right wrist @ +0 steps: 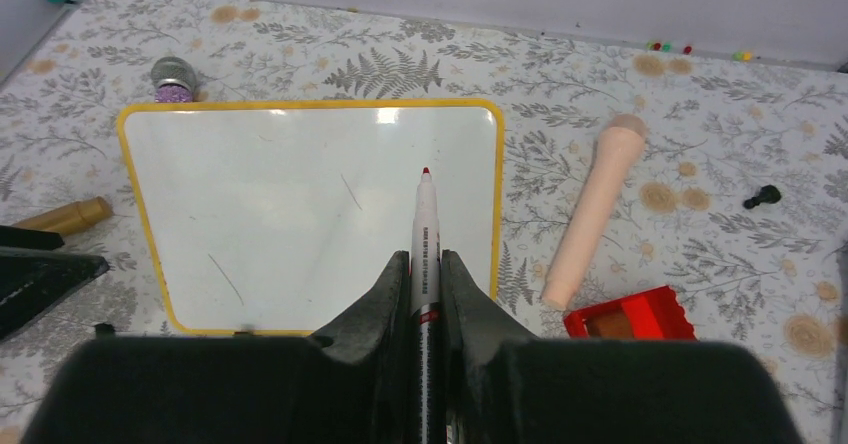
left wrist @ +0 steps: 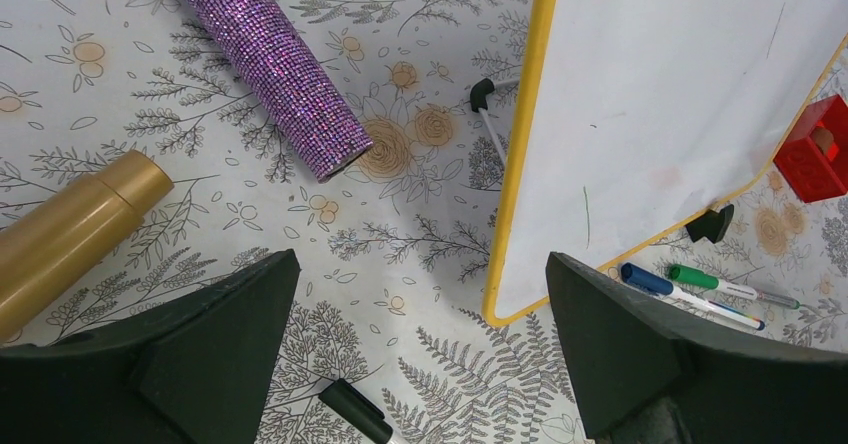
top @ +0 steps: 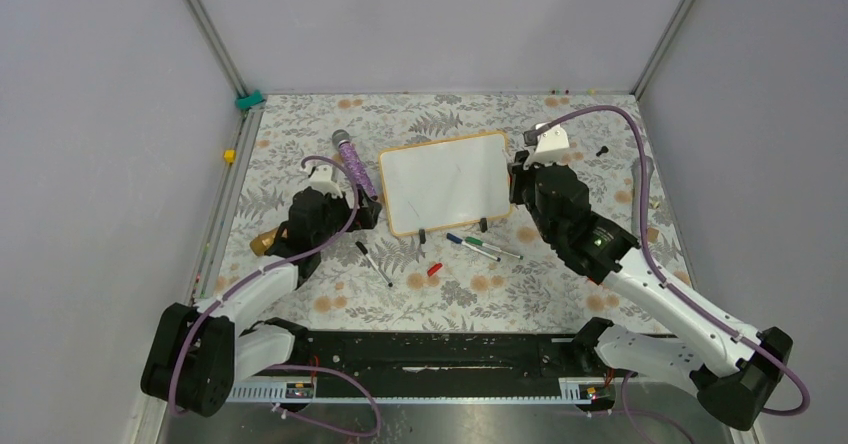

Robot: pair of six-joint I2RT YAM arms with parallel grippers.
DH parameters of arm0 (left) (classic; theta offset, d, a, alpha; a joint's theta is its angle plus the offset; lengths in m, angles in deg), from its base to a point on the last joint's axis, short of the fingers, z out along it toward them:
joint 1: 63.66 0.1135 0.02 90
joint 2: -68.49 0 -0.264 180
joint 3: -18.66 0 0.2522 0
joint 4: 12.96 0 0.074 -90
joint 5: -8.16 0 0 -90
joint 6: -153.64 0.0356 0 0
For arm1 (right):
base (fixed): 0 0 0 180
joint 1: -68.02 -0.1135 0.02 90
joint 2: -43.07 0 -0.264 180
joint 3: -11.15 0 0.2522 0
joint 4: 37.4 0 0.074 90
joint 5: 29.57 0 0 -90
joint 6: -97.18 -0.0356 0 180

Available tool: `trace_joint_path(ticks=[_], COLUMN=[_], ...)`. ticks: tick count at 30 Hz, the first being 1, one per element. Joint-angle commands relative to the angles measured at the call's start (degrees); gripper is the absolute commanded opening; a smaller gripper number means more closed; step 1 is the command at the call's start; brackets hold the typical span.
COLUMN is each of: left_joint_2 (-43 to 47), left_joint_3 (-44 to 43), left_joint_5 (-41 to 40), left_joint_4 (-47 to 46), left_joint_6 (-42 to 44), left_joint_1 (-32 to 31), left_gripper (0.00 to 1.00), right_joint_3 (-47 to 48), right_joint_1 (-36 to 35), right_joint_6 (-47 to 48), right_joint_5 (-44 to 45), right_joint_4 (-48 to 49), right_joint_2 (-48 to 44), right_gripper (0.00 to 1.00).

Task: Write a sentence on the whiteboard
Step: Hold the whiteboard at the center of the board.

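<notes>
The whiteboard [top: 445, 184] with a yellow frame stands propped on black feet at mid-table, also seen in the left wrist view [left wrist: 680, 114] and the right wrist view [right wrist: 300, 214]. Its face carries only faint stray strokes; no sentence shows on it. My right gripper [right wrist: 425, 259] is shut on a red-tipped white marker [right wrist: 425, 214], whose tip points at the board's right part; I cannot tell if it touches. From above, the right gripper [top: 520, 179] sits at the board's right edge. My left gripper [left wrist: 420, 264] is open and empty, low over the cloth by the board's lower left corner [top: 365, 214].
A purple glitter cylinder [top: 352, 164] lies left of the board and a gold tube [left wrist: 70, 234] beside the left arm. Blue [top: 462, 243] and green [top: 490, 247] markers, a black marker [top: 375, 262] and a red cap [top: 434, 269] lie in front. A peach cylinder [right wrist: 595, 209] and red block [right wrist: 630, 314] lie right.
</notes>
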Motion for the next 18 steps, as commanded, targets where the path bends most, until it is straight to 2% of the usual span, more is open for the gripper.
trace_joint_path(ticks=[1, 6, 12, 18], left_joint_2=[2.16, 2.2, 2.02, 1.79], left_joint_3=[0.95, 0.89, 0.9, 0.8], left_joint_5=[-1.92, -1.55, -1.33, -0.99], left_joint_4=[-3.35, -3.3, -3.48, -3.42], left_joint_6=[0.68, 0.66, 0.75, 0.75], left_joint_1=[0.46, 0.45, 0.42, 0.43], left_gripper=[0.97, 0.97, 0.97, 0.97], right_joint_3=[0.48, 1.43, -2.57, -2.97], right_joint_1=[0.52, 0.53, 0.47, 0.46], right_joint_6=[-3.11, -2.8, -1.57, -3.82], right_joint_5=[-5.5, -9.15, -19.2, -20.42], right_joint_4=[5.13, 0.77, 0.69, -1.82], right_joint_2=[-1.8, -0.79, -2.6, -1.14], right_gripper=[0.0, 0.0, 0.0, 0.0])
